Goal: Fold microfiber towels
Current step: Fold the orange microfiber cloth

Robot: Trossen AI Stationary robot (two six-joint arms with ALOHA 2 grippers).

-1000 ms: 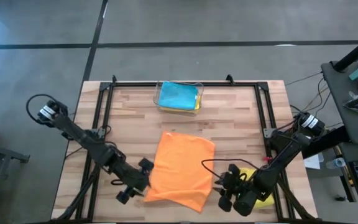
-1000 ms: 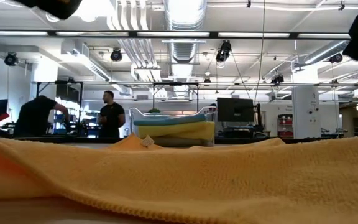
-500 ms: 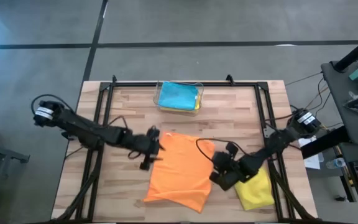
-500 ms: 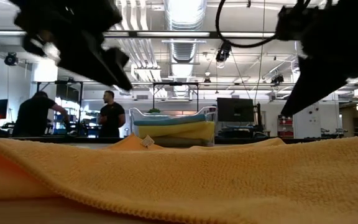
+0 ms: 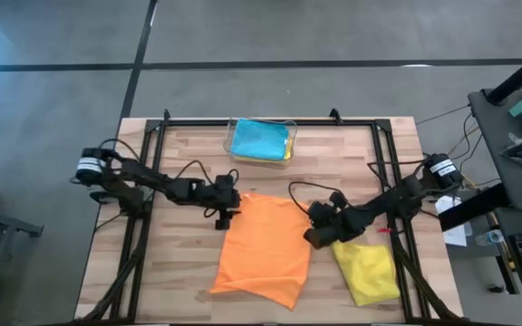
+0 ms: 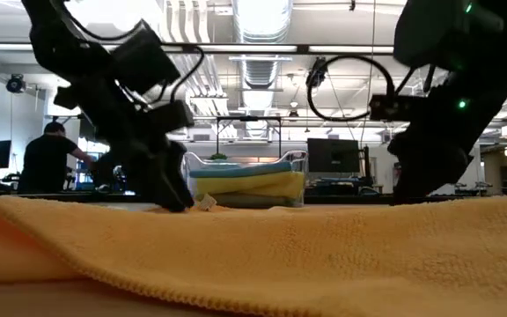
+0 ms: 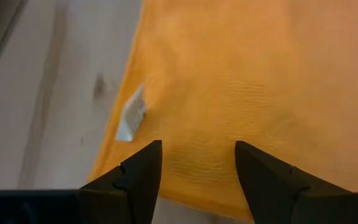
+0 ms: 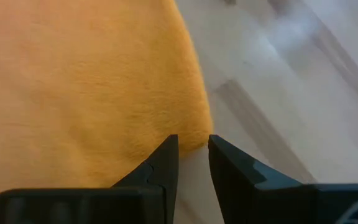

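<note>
Moved: both arms have swung from the table's near edge up to the orange towel's (image 5: 263, 250) far corners
Left gripper (image 7: 197, 163): jaws apart over the far-left corner; white tag (image 7: 130, 114) just beside
Right gripper (image 8: 192, 155): jaws narrowly parted at the far-right corner; nothing visibly held
Yellow towel (image 5: 369, 273): right of the orange one
Bin (image 5: 261, 141): far edge; blue towel (image 5: 256, 138) on top

The clear bin (image 5: 261, 142) hides all but the edges of the towels beneath its blue towel (image 5: 257, 139).
</note>
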